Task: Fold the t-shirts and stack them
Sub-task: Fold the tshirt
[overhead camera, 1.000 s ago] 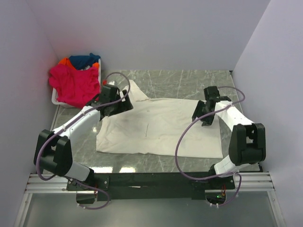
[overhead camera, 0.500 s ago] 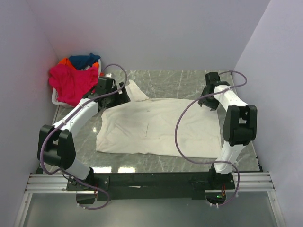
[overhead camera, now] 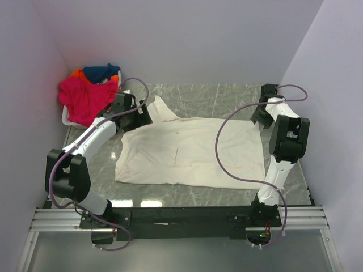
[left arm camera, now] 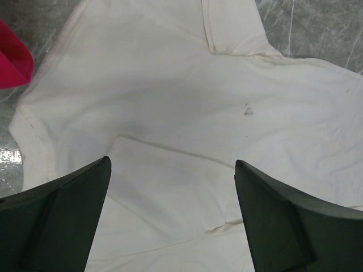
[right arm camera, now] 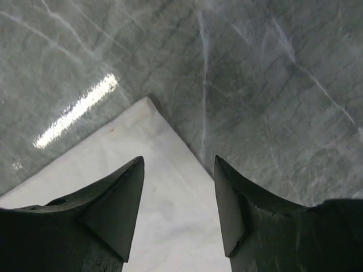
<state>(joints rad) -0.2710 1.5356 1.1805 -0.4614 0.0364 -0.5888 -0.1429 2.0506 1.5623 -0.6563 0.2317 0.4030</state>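
A large cream t-shirt [overhead camera: 193,150] lies spread flat on the marble table. My left gripper [overhead camera: 144,118] hovers open over its far left part by the sleeve, with only cream cloth [left arm camera: 187,113] below the wide-apart jaws [left arm camera: 170,164]. Over the shirt's far right corner [right arm camera: 142,147] hangs my right gripper [overhead camera: 260,119], open, its jaws [right arm camera: 178,160] holding nothing. A magenta t-shirt [overhead camera: 85,99], a dark blue one [overhead camera: 101,72] and an orange one [overhead camera: 75,73] are heaped at the far left.
The heaped shirts sit in a white basket [overhead camera: 65,120] against the left wall; a pink edge [left arm camera: 11,62] shows in the left wrist view. Walls close in the left, back and right. Bare marble [right arm camera: 272,85] lies beyond the shirt's right corner.
The right arm has swung from over the shirt's right side out to its far right corner. The left gripper has shifted slightly back and left.
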